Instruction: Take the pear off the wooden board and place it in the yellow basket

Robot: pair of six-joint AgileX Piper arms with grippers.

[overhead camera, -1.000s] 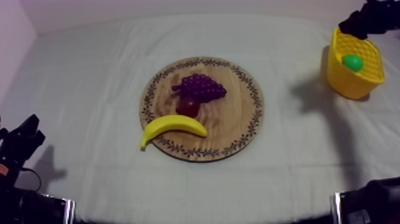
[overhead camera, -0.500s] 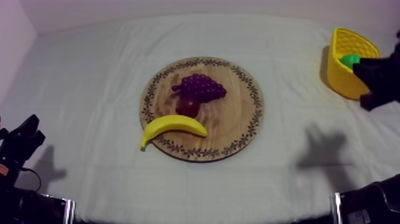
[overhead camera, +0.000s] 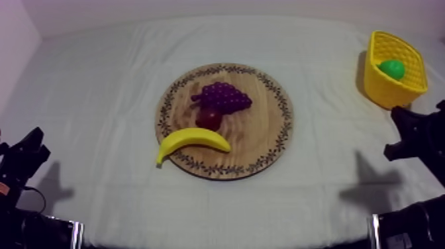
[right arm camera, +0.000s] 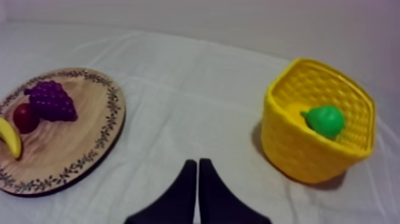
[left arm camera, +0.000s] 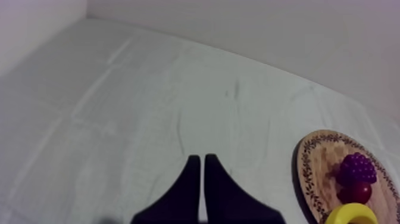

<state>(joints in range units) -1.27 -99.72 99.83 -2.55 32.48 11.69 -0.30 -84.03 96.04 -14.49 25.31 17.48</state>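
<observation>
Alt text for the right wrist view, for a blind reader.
A green pear lies in the yellow basket. Nearby, the wooden board holds grapes, a small red fruit and a banana; the right end effector is shut, empty.

The place is looking like a robot laboratory. A grey-white cloth (overhead camera: 99,99) is covering the whole table and a bare pale wall (left arm camera: 268,36) is standing behind it. The black left arm (overhead camera: 20,165) and right arm (overhead camera: 417,136) are sitting at the sides. A toy banana (overhead camera: 192,140) is lying on a round wooden board (overhead camera: 265,132), and a yellow basket (overhead camera: 381,93) is standing well apart.

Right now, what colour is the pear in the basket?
Bright green pear, clearest in the right wrist view.
</observation>
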